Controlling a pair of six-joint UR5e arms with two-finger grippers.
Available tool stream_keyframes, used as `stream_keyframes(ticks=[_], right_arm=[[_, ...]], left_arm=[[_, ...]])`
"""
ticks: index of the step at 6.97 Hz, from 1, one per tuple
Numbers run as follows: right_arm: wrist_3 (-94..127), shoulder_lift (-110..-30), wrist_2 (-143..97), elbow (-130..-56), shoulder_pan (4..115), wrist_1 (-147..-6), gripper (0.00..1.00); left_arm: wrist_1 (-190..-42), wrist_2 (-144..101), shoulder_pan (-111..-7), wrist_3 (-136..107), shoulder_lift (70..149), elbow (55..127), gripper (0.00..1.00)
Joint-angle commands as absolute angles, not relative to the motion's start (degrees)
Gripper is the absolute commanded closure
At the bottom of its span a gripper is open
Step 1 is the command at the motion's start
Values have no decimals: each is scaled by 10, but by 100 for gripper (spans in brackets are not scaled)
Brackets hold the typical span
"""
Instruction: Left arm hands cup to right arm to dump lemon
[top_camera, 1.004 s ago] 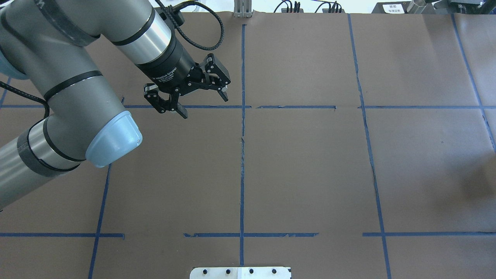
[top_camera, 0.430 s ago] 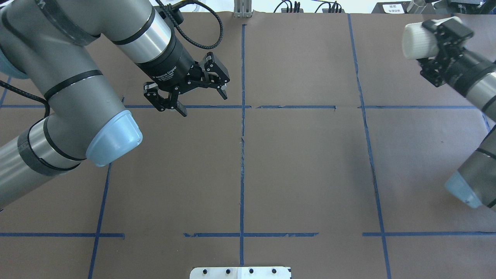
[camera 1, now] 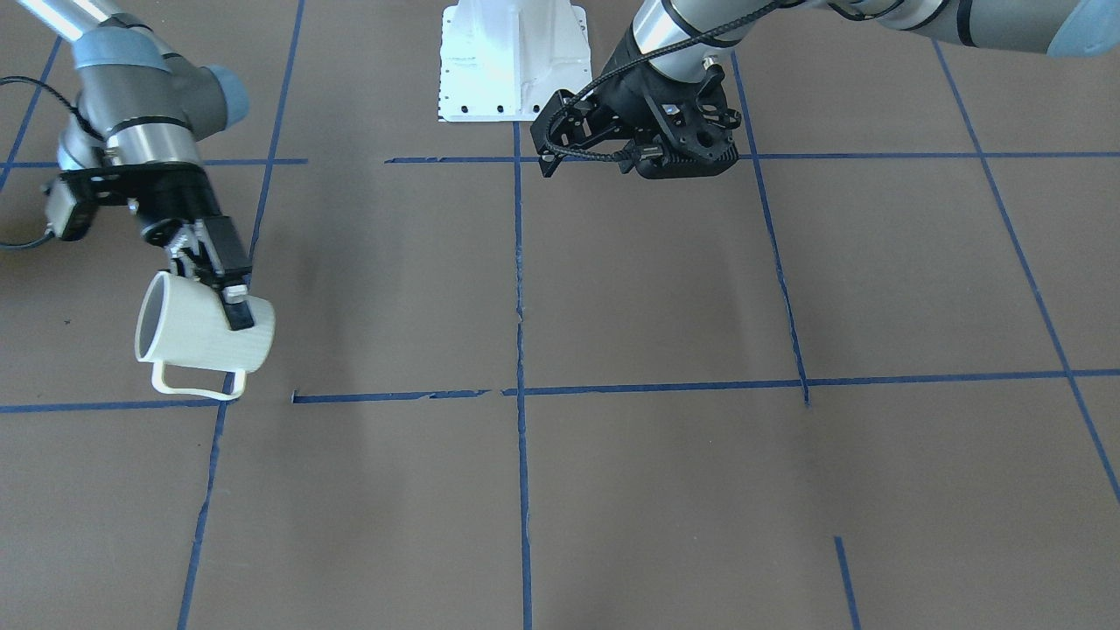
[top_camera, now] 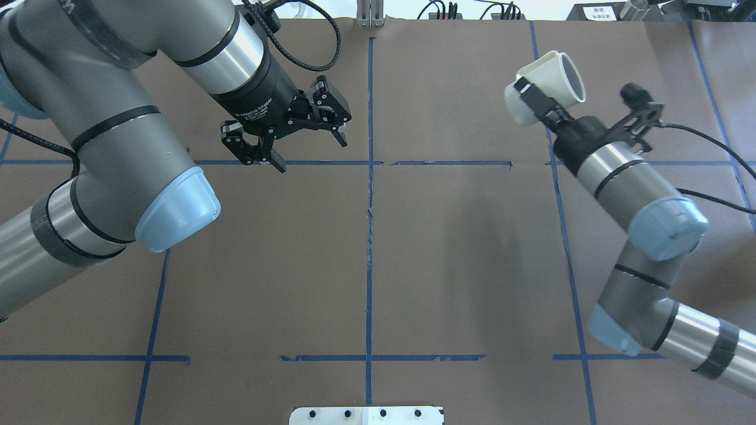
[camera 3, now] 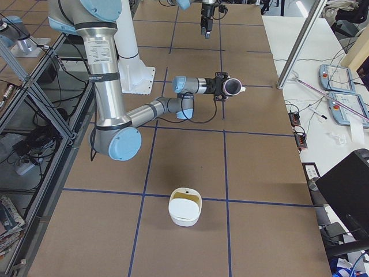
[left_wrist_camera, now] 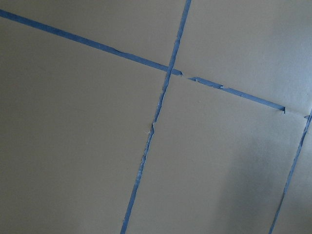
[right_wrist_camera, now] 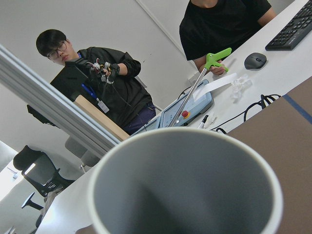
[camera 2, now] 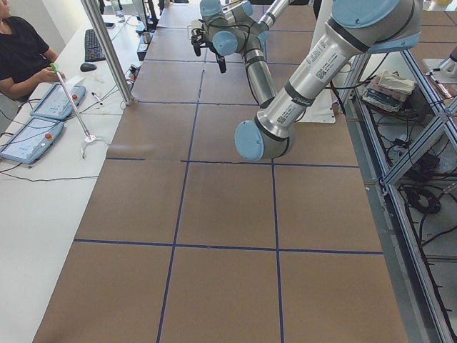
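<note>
The cup (top_camera: pixel 546 69) is a white mug held on its side in the air over the right half of the table, with my right gripper (top_camera: pixel 536 99) shut on its wall. From the front view the cup (camera 1: pixel 197 337) hangs low over the brown paper, handle down, under the right gripper (camera 1: pixel 229 299). The right wrist view looks into the cup (right_wrist_camera: pixel 185 195), and its grey inside shows no lemon. The lemon is not in view. My left gripper (top_camera: pixel 310 153) hovers open and empty over the left half, well apart from the cup.
Brown paper with a blue tape grid covers the table (top_camera: pixel 460 254). A white tub (camera 3: pixel 184 212) with a yellowish inside stands at the table's right end. The robot's white base (camera 1: pixel 512 61) sits at the near edge. People (right_wrist_camera: pixel 97 78) sit at a desk beyond the far edge.
The right arm has come in from the right with the cup, swung it left and turned its mouth away from the robot. The left arm has barely shifted.
</note>
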State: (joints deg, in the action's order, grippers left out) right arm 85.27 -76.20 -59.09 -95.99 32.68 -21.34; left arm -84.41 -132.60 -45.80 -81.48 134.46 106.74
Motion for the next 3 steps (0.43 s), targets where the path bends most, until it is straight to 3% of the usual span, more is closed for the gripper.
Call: stream_keyframes(ticks=[1,3], right_arm=[[761,-682,-542,-959,263,-316,98],[631,-672,-517,-959,223,-355,99]], left_arm=[[-849,-1305,-458,-813,1352,1057,0],[-849,-1276,-458,-812,1365,1049,0]])
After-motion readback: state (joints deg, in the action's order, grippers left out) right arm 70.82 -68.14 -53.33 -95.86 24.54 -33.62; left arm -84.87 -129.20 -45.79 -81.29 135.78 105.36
